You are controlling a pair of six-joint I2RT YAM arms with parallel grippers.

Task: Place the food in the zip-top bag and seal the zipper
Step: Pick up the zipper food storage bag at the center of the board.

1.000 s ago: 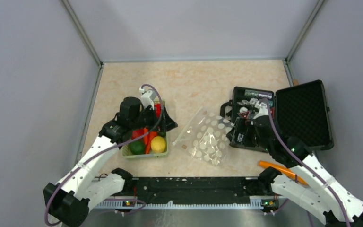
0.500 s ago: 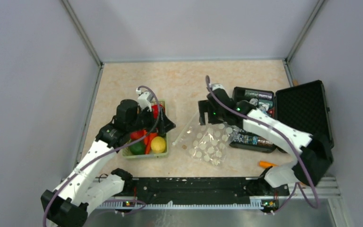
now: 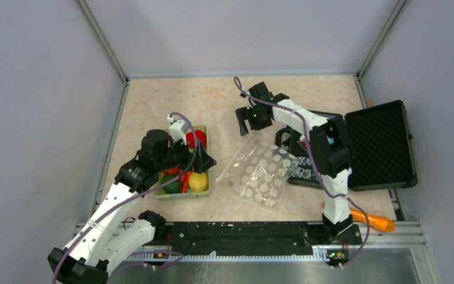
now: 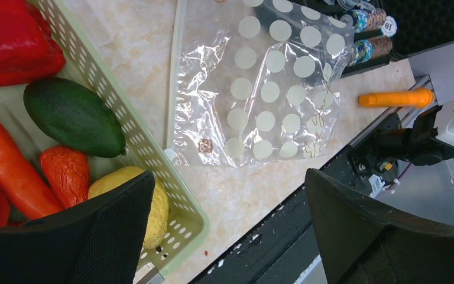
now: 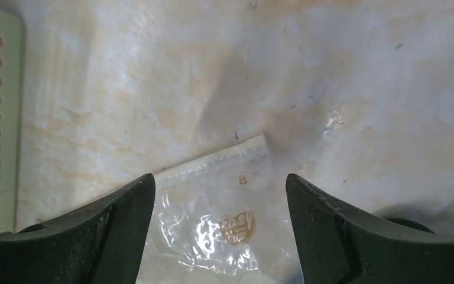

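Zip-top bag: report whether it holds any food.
Empty. The zip-top bag lies flat on the table, nothing inside; the food sits in the basket.

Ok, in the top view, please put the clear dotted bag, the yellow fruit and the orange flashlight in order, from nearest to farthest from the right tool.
1. dotted bag: in the middle, with its far corner just below the right tool.
2. yellow fruit: to the left, inside the green basket.
3. orange flashlight: clearly farthest, at the near right corner.
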